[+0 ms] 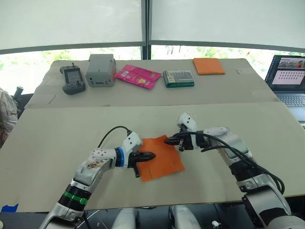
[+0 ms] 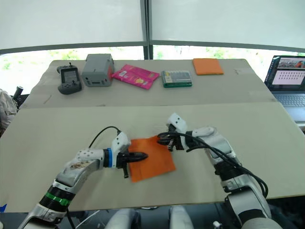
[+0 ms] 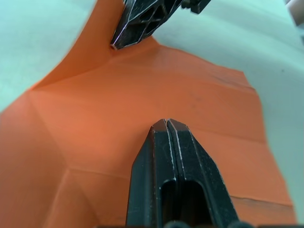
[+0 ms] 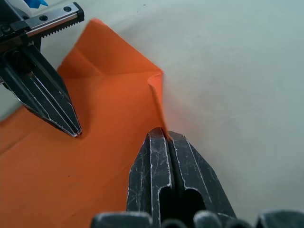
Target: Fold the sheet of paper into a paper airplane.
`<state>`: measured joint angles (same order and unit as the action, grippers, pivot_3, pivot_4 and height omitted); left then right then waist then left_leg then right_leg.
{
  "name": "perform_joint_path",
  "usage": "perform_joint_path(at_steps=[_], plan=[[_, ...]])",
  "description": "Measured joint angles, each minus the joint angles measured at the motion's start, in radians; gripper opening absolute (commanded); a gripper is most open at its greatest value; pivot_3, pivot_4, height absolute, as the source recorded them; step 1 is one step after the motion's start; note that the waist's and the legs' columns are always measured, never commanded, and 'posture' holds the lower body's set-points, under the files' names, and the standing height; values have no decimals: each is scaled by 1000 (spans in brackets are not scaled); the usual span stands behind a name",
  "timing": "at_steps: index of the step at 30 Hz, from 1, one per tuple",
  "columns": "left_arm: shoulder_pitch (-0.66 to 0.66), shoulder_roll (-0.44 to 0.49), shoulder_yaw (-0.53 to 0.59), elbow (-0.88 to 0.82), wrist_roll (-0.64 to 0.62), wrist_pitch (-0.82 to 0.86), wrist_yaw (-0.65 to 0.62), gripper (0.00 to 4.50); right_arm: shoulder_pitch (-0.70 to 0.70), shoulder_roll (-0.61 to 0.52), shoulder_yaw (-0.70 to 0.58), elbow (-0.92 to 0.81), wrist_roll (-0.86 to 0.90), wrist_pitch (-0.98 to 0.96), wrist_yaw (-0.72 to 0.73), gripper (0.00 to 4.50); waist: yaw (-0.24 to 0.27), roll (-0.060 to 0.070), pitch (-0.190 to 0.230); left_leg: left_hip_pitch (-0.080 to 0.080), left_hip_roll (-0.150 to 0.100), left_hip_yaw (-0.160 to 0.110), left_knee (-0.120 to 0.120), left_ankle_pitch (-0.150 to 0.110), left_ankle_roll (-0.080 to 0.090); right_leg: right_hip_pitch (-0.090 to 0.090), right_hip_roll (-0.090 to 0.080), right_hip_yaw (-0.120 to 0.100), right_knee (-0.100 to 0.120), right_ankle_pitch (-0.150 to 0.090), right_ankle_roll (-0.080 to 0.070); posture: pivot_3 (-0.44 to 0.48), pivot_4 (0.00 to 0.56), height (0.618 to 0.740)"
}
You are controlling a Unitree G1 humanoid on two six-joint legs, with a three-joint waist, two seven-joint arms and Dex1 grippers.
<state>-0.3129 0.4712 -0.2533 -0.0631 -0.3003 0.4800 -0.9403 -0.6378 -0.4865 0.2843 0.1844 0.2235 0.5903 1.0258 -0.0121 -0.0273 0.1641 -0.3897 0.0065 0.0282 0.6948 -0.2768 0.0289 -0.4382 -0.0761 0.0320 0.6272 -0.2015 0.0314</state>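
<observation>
My left gripper [image 3: 167, 122] had its two black fingers squeezed together with nothing between them, tips pressed down flat on the sheet of paper [image 1: 159, 157] around its middle. The right gripper [image 4: 163, 134] was closed too, and it looked pinched onto the far right edge of the sheet, where the paper curled up a bit right at the fingertips. The sheet itself was bright orange with a few creases running across it, lying on the near part of the table [image 1: 57, 143] between my two arms, one corner lifted by that right-hand pinch and the rest flat. Further out, along the far side of the table, sat a handheld controller [image 1: 73, 79], a grey box [image 1: 100, 69], a pink glossy packet [image 1: 139, 76], a green-edged case [image 1: 178, 78] and a thicker orange pad [image 1: 208, 66], all well apart from the sheet. A laptop [image 1: 289, 78] with its screen on stood off at the far right.
</observation>
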Motion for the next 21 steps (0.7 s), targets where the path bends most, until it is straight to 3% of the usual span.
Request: perform_joint_path(at_steps=[6, 13, 20, 21], plan=[[9, 23, -6, 13, 30, -67, -13, 0, 88, -17, -24, -92, -4, -16, -29, 41, 1, 0, 0, 1, 1, 0, 0, 0, 0, 1, 0, 0, 0, 0, 0, 0, 150, 740], [-4, 27, 10, 19, 23, -64, -17, 0, 167, -12, -102, -204, 38, 135, -135, 41, 4, 0, 0, 0, 1, -1, 0, 0, 0, 1, 0, 0, 1, 0, 0, 0, 150, 740], [0, 56, -19, 5, 56, -91, -36, 0, 197, -10, -106, -261, 47, 158, -179, 41, 0, 0, 0, 1, 0, 0, 0, 0, 0, 1, 1, 0, 0, 0, 0, 0, 150, 740], [1, 69, -24, -1, 65, -102, -42, 0, 200, -9, -105, -262, 47, 154, -184, 478, 0, 0, 0, 1, 0, 0, 0, 0, 0, 1, 0, 0, 0, 0, 0, 0, 150, 740]])
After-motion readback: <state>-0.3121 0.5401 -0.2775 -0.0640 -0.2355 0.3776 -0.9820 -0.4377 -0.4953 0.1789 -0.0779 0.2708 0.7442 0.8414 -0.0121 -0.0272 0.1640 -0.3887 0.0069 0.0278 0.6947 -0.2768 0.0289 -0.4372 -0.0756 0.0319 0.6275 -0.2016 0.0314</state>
